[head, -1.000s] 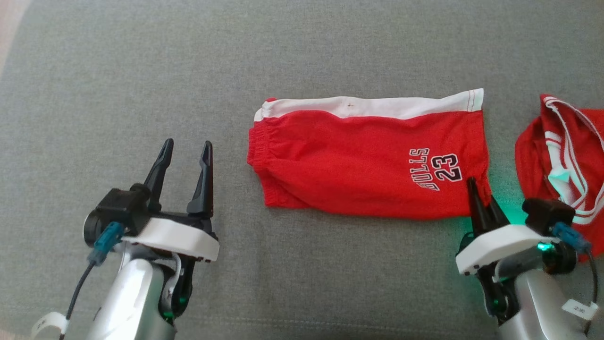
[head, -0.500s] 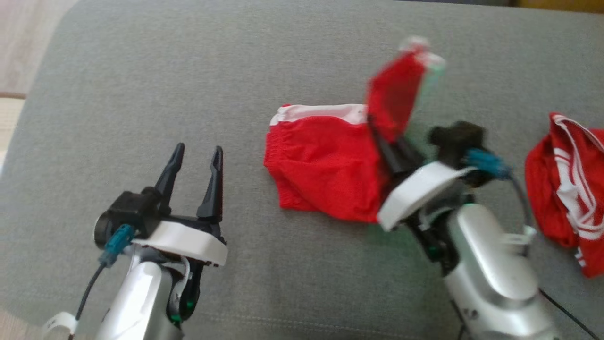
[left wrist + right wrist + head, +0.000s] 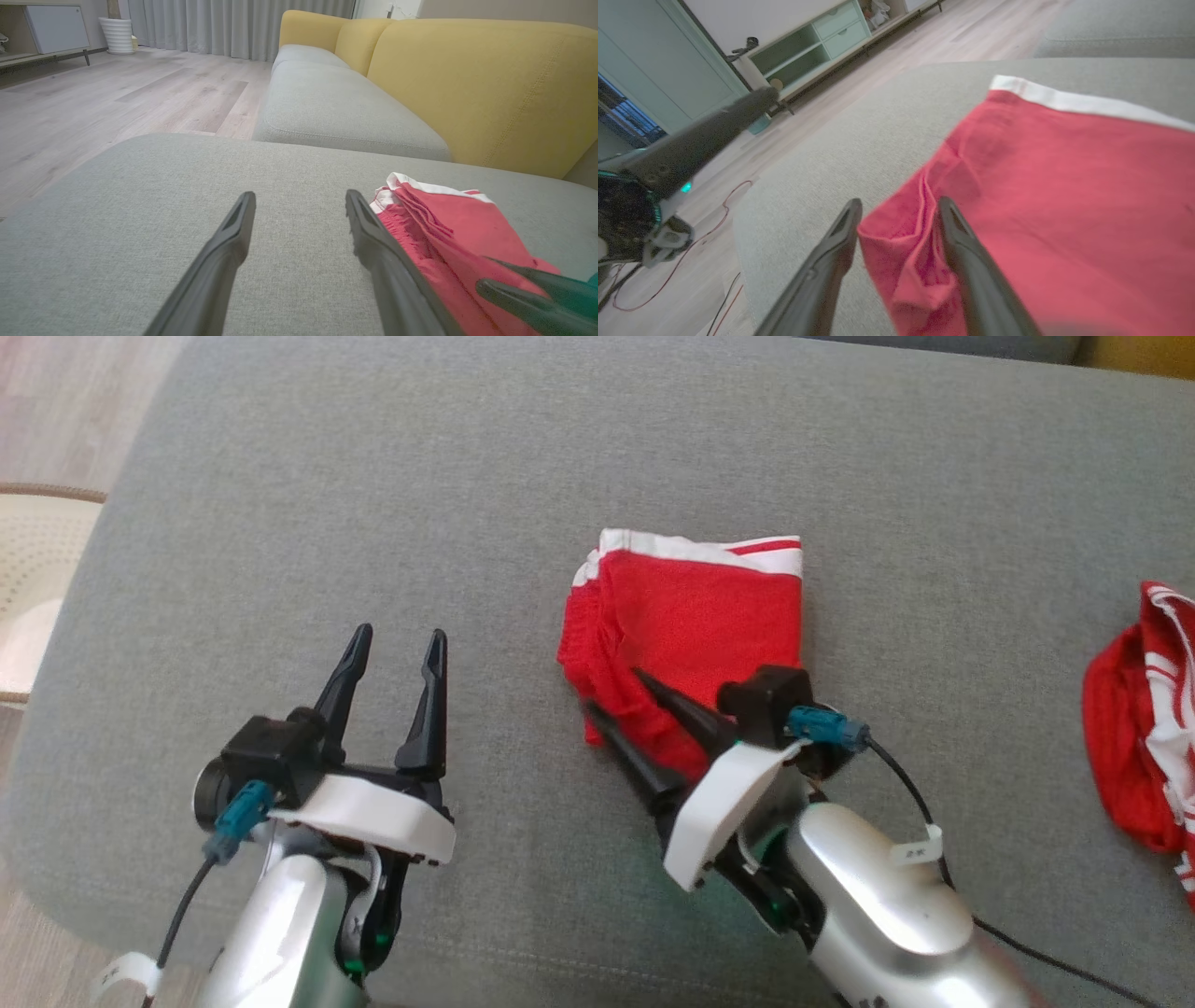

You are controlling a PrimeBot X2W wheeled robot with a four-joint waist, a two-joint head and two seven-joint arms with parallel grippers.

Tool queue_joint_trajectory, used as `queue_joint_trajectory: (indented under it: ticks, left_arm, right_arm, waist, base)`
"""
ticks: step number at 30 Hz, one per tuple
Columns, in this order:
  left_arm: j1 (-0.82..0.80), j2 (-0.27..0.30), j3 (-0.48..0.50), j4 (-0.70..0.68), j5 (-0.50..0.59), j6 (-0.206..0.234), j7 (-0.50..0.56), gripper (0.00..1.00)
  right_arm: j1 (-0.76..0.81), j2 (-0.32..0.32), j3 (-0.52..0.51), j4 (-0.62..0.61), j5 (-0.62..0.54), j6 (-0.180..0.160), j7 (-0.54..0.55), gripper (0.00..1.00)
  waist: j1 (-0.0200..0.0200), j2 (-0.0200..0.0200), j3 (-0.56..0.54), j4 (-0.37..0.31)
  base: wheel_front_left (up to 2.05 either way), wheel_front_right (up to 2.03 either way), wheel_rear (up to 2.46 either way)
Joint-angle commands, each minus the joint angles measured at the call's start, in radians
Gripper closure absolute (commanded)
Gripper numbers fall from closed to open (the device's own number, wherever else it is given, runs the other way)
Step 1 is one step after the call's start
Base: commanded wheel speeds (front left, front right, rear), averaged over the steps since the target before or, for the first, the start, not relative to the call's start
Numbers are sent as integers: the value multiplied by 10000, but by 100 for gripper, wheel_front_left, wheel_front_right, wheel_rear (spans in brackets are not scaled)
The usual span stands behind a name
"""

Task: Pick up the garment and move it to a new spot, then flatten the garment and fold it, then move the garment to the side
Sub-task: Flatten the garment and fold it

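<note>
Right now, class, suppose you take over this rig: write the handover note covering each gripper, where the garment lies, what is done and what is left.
Left gripper: open, empty, over the grey cushion, left of the red shorts.
Right gripper: open, fingers astride the near left corner of the red shorts.
Red shorts: folded in half, lying flat mid-cushion.
Done: the fold.
Left: pull the right gripper back from the red shorts. A second red garment lies at the right edge.

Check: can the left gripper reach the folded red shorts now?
Probably yes: only bare grey cushion lies between the open left gripper and the red shorts; the right gripper occupies just their near corner.
</note>
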Motion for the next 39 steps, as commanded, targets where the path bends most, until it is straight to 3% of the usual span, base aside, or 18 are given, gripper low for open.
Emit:
queue_joint_trajectory:
  ticks: [1, 6, 9, 16, 17, 19, 24, 39]
  left_arm:
    - [-156, 78, 351, -299, -74, 0, -78, 0]
    - [-145, 105, 413, -302, -42, -2, -78, 0]
    - [-107, 141, 452, -330, -6, 22, -78, 0]
    - [20, 329, 570, -576, 196, 156, -78, 0]
    - [89, 436, 598, -653, 304, 233, -78, 0]
    - [172, 522, 628, -719, 342, 293, -75, 0]
    - [416, 705, 738, -992, 309, 366, -70, 0]
    - [1798, 1086, 620, -1707, 229, 563, 382, 0]
  right_arm:
    - [-468, 154, 284, -346, 154, 65, -243, 0]
    - [-806, 154, 907, -714, 278, 65, -961, 0]
    - [-790, 154, 629, -951, 137, 65, -1395, 0]
    - [206, 154, -2393, -1501, -1438, 65, -1819, 0]
    - [637, 155, -3402, -1950, -2072, 65, -1819, 0]
    - [1153, 155, -4311, -2456, -2593, 65, -1646, 0]
    - [2445, 155, -5858, -3734, -3327, 65, -976, 0]
    - [5088, 155, -6741, -5866, -3425, 65, 91, 0]
  waist:
    - [0, 0, 23, -58]
    - [0, 0, -2, -311]
    - [0, 0, -63, -511]
    - [0, 0, -284, -990]
    - [0, 0, -355, -1117]
    - [0, 0, -440, -1226]
    - [0, 0, -686, -1432]
    - [0, 0, -1691, -1595]
  base:
    - [0, 0, 0]
    - [0, 0, 0]
    - [0, 0, 0]
    - [0, 0, 0]
    - [0, 0, 0]
    - [0, 0, 0]
    - [0, 0, 0]
    - [0, 0, 0]
